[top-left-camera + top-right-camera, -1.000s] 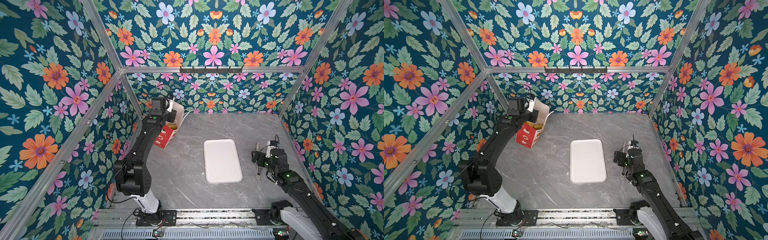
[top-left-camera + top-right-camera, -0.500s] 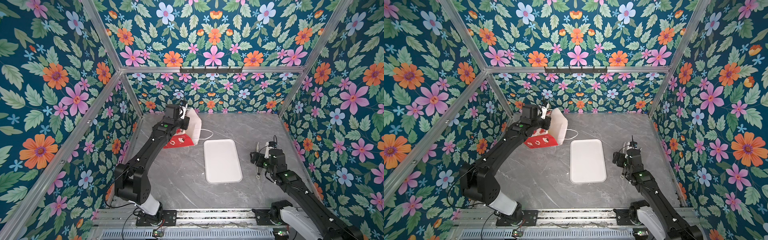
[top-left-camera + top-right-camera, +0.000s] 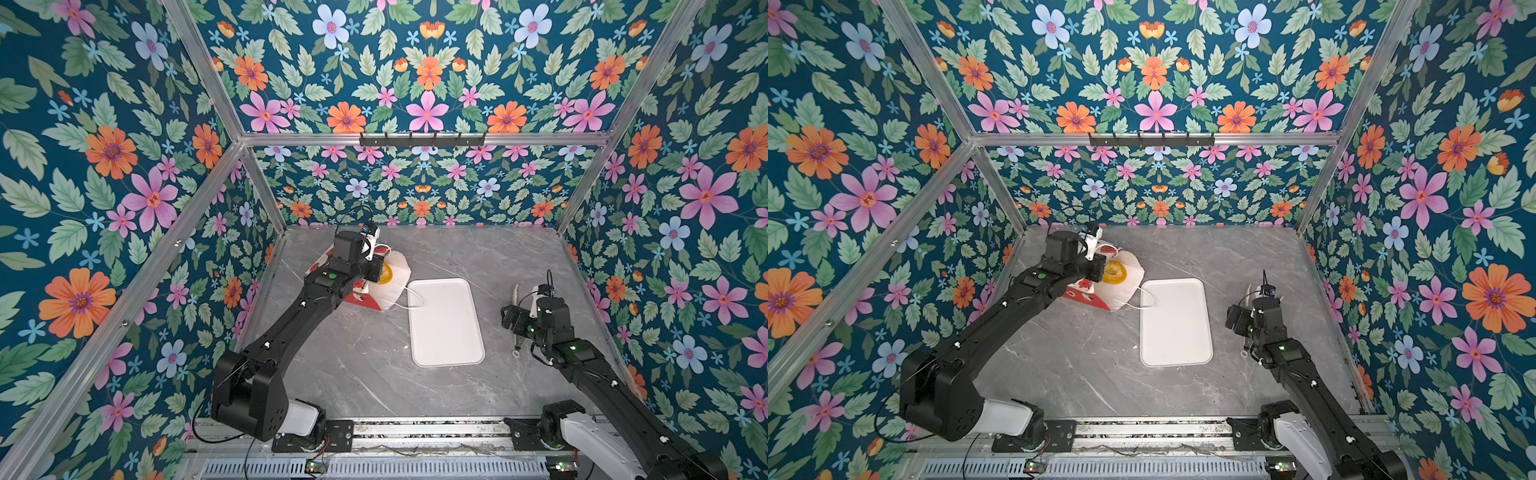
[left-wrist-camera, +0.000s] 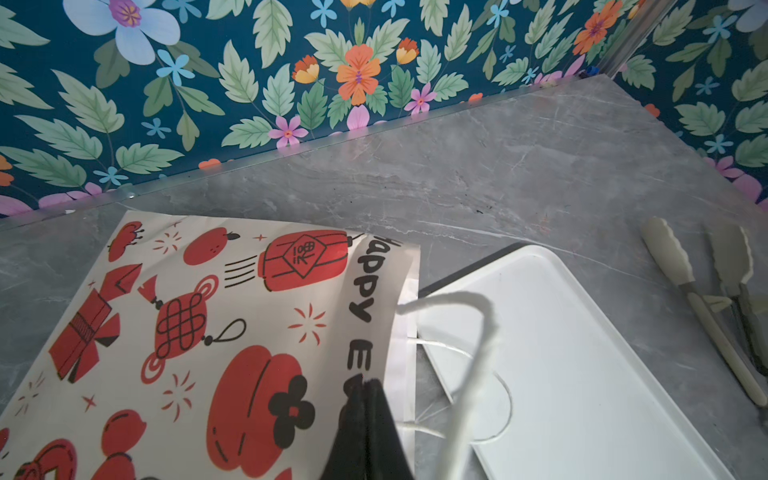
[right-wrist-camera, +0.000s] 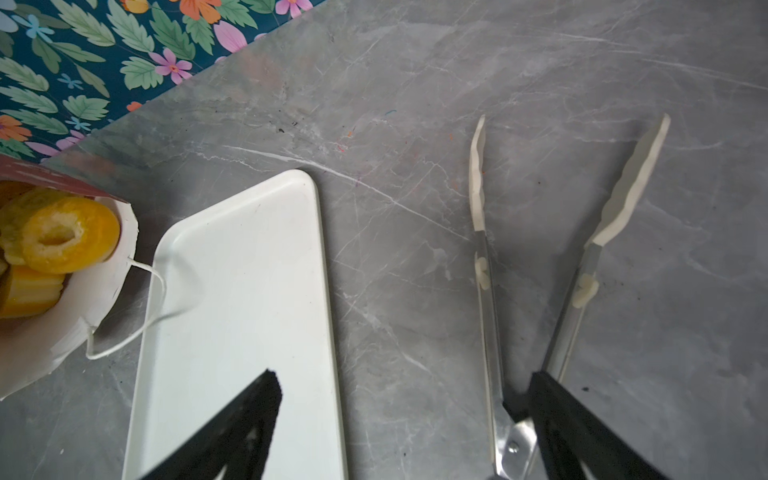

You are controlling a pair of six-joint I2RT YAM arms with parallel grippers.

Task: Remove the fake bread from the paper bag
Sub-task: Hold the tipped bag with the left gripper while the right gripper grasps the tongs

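The paper bag (image 3: 392, 293) (image 3: 1126, 291) is tipped on its side at the back left, its mouth facing the white tray. My left gripper (image 4: 365, 384) (image 3: 375, 270) is shut on the bag's upper wall (image 4: 208, 332) near the rim. Fake bread shows in the bag's mouth (image 5: 95, 320): a yellow ring-shaped bagel (image 5: 68, 235) (image 3: 384, 273) (image 3: 1114, 272) and a ridged yellow piece (image 5: 31, 291) under it. A white cord handle (image 5: 149, 307) lies over the tray's edge. My right gripper (image 5: 403, 378) (image 3: 510, 318) is open to the right of the tray, holding nothing.
The flat white tray (image 3: 444, 324) (image 3: 1175, 324) (image 5: 232, 291) (image 4: 582, 353) lies mid-table. Metal tongs with pale tips (image 5: 486, 270) (image 4: 698, 316) (image 3: 516, 299) lie spread on the table by my right gripper, their hinge under one finger. Flowered walls close off three sides.
My left arm has carried the bag from the back-left corner toward the tray and tipped it over, so the bread now shows in its mouth. The right arm has stayed still.
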